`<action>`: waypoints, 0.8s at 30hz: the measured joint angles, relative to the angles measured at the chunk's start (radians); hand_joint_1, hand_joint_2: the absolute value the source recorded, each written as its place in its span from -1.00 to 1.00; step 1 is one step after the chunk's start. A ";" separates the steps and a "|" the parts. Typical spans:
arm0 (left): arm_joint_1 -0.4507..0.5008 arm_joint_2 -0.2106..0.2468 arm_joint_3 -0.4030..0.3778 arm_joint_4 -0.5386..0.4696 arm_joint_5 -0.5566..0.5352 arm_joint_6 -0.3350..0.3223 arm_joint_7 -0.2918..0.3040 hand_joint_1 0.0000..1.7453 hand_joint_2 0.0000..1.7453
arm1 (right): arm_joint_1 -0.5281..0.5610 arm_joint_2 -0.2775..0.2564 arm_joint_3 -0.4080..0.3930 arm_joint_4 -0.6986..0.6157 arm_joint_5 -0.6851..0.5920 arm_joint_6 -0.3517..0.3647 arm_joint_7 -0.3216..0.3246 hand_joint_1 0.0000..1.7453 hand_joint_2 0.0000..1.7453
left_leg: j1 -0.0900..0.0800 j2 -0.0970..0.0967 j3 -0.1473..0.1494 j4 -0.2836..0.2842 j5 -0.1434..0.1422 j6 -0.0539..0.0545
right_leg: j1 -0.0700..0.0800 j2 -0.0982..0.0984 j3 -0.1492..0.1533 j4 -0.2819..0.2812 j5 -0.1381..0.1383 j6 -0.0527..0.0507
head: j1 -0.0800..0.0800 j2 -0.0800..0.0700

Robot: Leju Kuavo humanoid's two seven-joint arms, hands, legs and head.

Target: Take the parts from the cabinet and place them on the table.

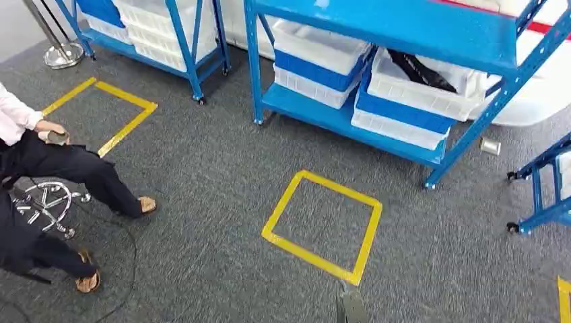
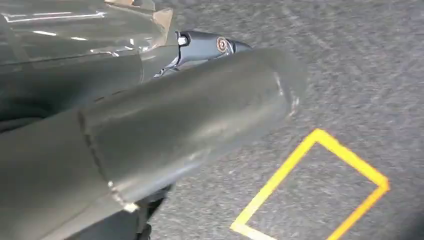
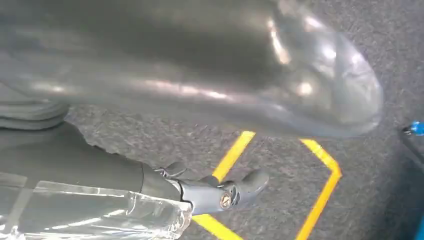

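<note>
The blue cabinet rack (image 1: 404,27) stands ahead at the upper right of the head view. Its lower shelf carries white bins (image 1: 316,50). One bin (image 1: 417,91) holds long black parts (image 1: 421,70). Both arms hang down over the grey carpet. My left hand (image 2: 190,120) holds nothing; its thick grey thumb lies across the view and a dark finger (image 2: 210,46) sticks out straight behind it. My right hand (image 3: 210,80) is also empty, with its dark fingers (image 3: 225,194) loosely extended above the floor tape.
A yellow taped square (image 1: 323,225) marks the carpet in front of the rack. A small silver cylinder (image 1: 491,145) lies on the floor at the right. A person (image 1: 60,168) sits at the left on a wheeled stool (image 1: 44,205). Other blue racks stand at back left (image 1: 188,40) and right (image 1: 545,182).
</note>
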 joint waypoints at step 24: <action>0.011 0.007 0.000 0.005 -0.011 0.014 0.010 -1.00 -1.00 | 0.015 -0.008 0.003 -0.007 -0.026 -0.014 0.013 -1.00 -1.00 | 0.018 0.011 -0.050 0.004 0.020 -0.056 | -0.012 -0.002 0.053 -0.161 0.044 -0.018 | -0.013 0.001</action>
